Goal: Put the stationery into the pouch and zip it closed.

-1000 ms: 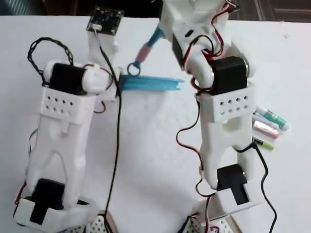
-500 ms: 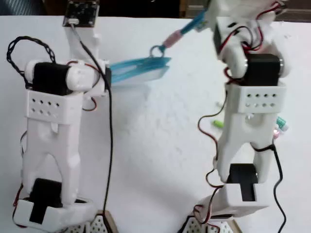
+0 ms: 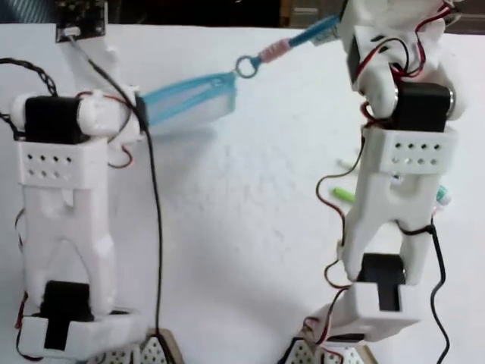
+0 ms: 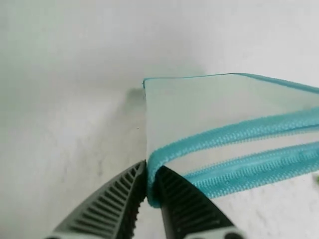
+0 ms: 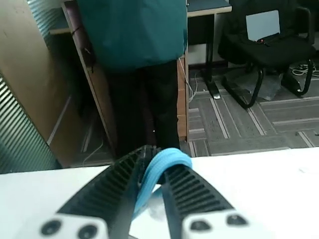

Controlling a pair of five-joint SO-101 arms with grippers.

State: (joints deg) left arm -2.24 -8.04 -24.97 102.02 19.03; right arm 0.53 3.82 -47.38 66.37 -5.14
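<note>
A clear pouch (image 3: 189, 101) with teal zipper tape hangs stretched between the two arms near the table's back. My left gripper (image 4: 149, 194) is shut on the pouch's (image 4: 209, 124) corner at the end of the zipper (image 4: 239, 154). From the pouch's other end a key ring (image 3: 245, 67) and a pink-and-blue strap (image 3: 292, 44) run to the right arm. My right gripper (image 5: 149, 174) is shut on the blue strap (image 5: 164, 162). Highlighter pens (image 3: 345, 194) lie on the table under the right arm, mostly hidden by it; one green tip shows.
White table (image 3: 242, 227) with free room between the two arms. The arm bases (image 3: 68, 334) stand at the front edge. A circuit board (image 3: 79, 19) sits at the back left. Beyond the table's back edge a person (image 5: 132, 50) stands by a desk.
Both arms have swung apart, the left arm leftward and the right arm rightward. The pouch shifted and tilted, with the strap pulled taut. The pens are now more hidden by the right arm.
</note>
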